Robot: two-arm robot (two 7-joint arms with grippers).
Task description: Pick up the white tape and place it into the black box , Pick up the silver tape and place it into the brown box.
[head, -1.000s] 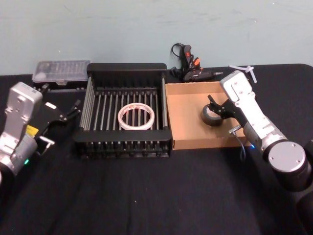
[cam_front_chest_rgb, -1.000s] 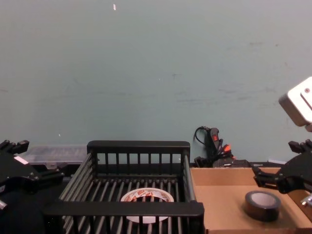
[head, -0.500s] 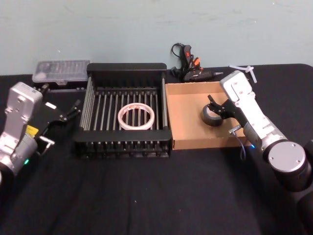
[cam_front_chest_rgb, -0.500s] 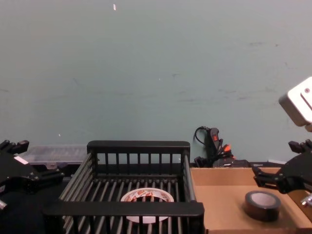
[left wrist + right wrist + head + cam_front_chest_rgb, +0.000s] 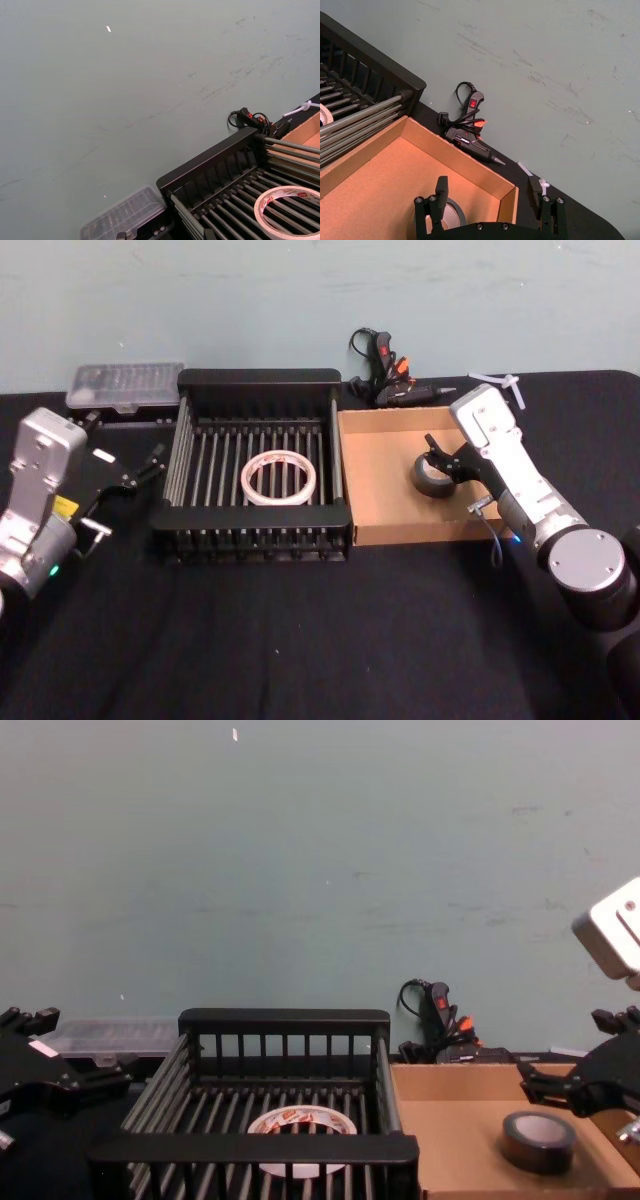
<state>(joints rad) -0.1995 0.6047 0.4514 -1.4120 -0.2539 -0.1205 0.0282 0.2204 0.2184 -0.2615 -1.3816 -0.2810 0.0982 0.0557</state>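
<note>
The white tape [image 5: 279, 478] lies flat on the slatted floor of the black box [image 5: 258, 382], also seen in the chest view [image 5: 302, 1124] and left wrist view [image 5: 290, 208]. The silver tape [image 5: 431, 479] rests on the floor of the brown box [image 5: 375, 530], toward its right side. My right gripper [image 5: 441, 462] hangs open just above the silver tape [image 5: 537, 1141], not touching it; in the right wrist view the roll [image 5: 448, 212] sits below one finger. My left gripper [image 5: 140, 470] stands open left of the black box, holding nothing.
A clear plastic case [image 5: 125, 386] lies behind the left gripper at the back left. A black glue gun [image 5: 388, 368] with its cable sits behind the brown box. A small white piece [image 5: 500, 381] lies at the back right. A teal wall closes the far side.
</note>
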